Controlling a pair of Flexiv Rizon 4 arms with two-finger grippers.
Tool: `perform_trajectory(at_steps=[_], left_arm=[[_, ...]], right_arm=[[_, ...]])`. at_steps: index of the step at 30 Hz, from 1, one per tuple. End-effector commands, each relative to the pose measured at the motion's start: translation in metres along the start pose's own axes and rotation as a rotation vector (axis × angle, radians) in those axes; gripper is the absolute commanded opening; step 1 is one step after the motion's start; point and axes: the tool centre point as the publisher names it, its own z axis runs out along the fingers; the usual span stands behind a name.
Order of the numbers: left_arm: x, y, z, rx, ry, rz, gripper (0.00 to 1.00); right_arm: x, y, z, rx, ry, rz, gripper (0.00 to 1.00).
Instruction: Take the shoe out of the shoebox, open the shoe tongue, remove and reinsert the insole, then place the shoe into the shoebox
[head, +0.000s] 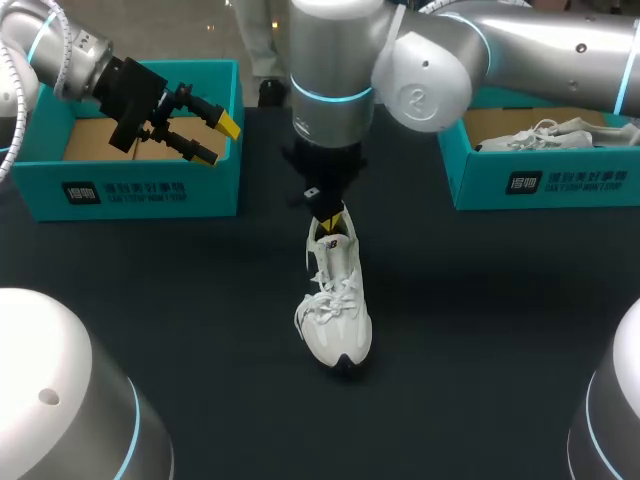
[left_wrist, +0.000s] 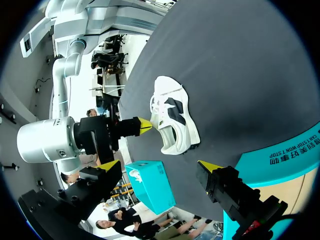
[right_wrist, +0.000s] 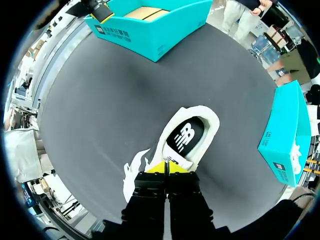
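This is a robotics lab bench. Silver robot arms (head: 560, 40) flank a dark matte table (head: 480, 330) with teal cardboard shoeboxes (head: 140, 190) far left and right.

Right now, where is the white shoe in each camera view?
Head view: white shoe mid-table, at the right gripper.
Left wrist view: shoe ahead of the left gripper, on the dark table.
Right wrist view: shoe right at its gripper's tips.
Shared landmark: the empty teal shoebox.

A dark grey matte table (head: 480, 330) spreads wide under even light, its top plain and unpatterned
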Motion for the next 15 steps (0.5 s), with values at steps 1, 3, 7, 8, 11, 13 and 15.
perform_trajectory(at_steps=[1, 3, 7, 8, 11, 13, 15], left_arm=[[0.000, 0.000, 0.000, 0.000, 0.003, 0.001, 1.00], [0.000, 0.000, 0.000, 0.000, 0.003, 0.001, 1.00], [0.000, 0.000, 0.000, 0.000, 0.003, 0.001, 1.00], [0.000, 0.000, 0.000, 0.000, 0.003, 0.001, 1.00], [0.000, 0.000, 0.000, 0.000, 0.003, 0.001, 1.00], [0.000, 0.000, 0.000, 0.000, 0.003, 0.001, 1.00], [0.000, 0.000, 0.000, 0.000, 0.003, 0.001, 1.00]], right_arm=[[0.001, 0.001, 0.001, 0.002, -0.001, 0.000, 0.00], [-0.001, 0.004, -0.003, -0.015, -0.027, -0.103, 0.00], [-0.011, 0.010, -0.012, -0.013, -0.101, -0.367, 0.00], [-0.014, 0.012, -0.013, -0.009, -0.116, -0.415, 0.00], [-0.023, 0.017, -0.016, 0.002, -0.144, -0.551, 0.00], [-0.027, 0.021, -0.017, -0.017, -0.151, -0.645, 0.00], [-0.028, 0.026, -0.017, 0.009, -0.153, -0.731, 0.00]])
